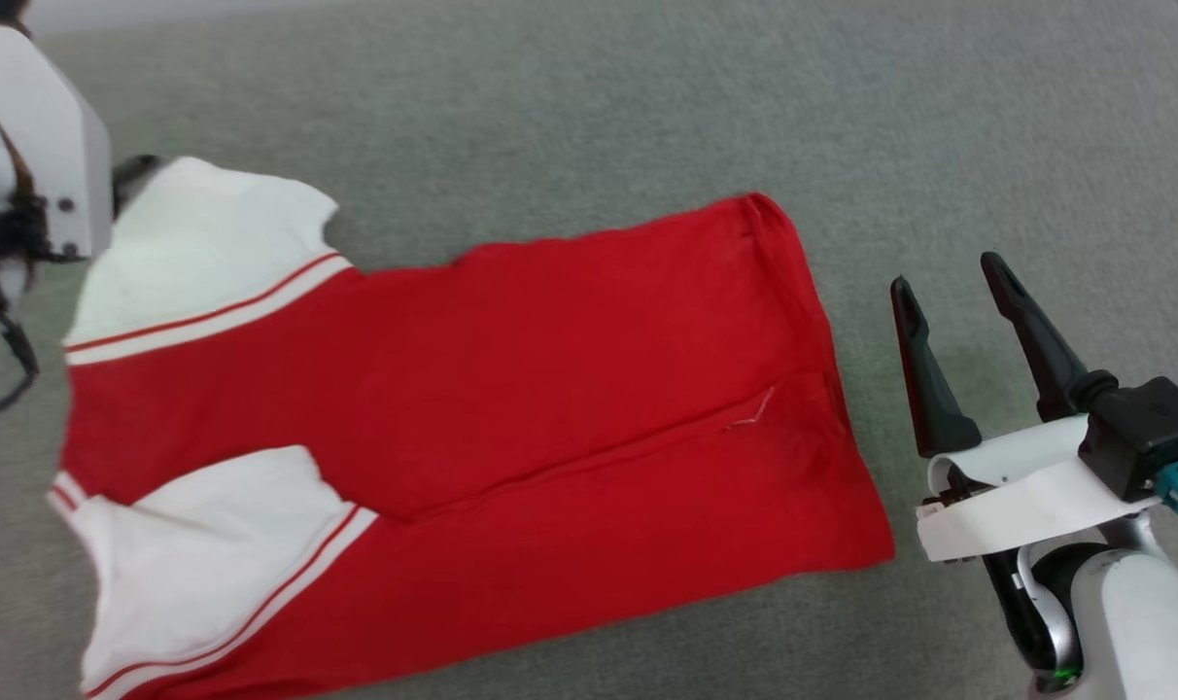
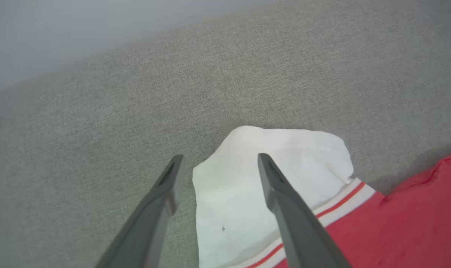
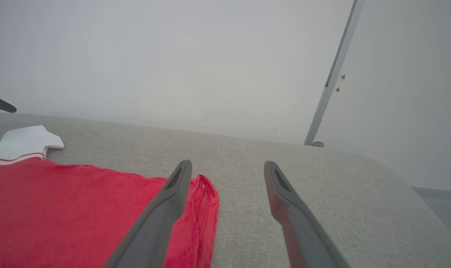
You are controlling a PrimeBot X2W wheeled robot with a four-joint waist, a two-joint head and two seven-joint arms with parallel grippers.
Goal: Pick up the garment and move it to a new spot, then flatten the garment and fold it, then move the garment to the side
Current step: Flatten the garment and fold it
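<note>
While the garment [image 1: 472, 389] lies spread on the grey woven surface [image 1: 589, 87], it is flanked by the two arms, one at each end. The left gripper [image 2: 221, 158] is seen in its wrist view with its two dark fingers set wide apart and nothing clasped between them. One finger is shown over the bare surface just beside the edge of the far white sleeve [image 2: 229, 208], the other over that sleeve near its red-and-white trim. Whether the cloth is touched by either tip cannot be told. In the head view the left arm's pale wrist housing [image 1: 45, 146] is cut by the upper left edge, and a dark fingertip is glimpsed at the sleeve's far corner.

The right gripper [image 1: 947, 272] is held at the lower right of the head view, its fingers pointed up the view and leaned slightly leftward, fully spread with nothing gripped. It is placed over bare surface just beside the garment's hemmed end [image 1: 803, 311], apart from the cloth. In the right wrist view one finger is overlapped with the hem corner and the other is set against bare surface, with a pale wall [image 3: 173, 56] seen beyond.

The garment is laid lengthwise across the head view, with both white sleeves at the robot's left and the near sleeve [image 1: 200, 554] lying against the red. A long fold edge is seen along the body toward the hem.
</note>
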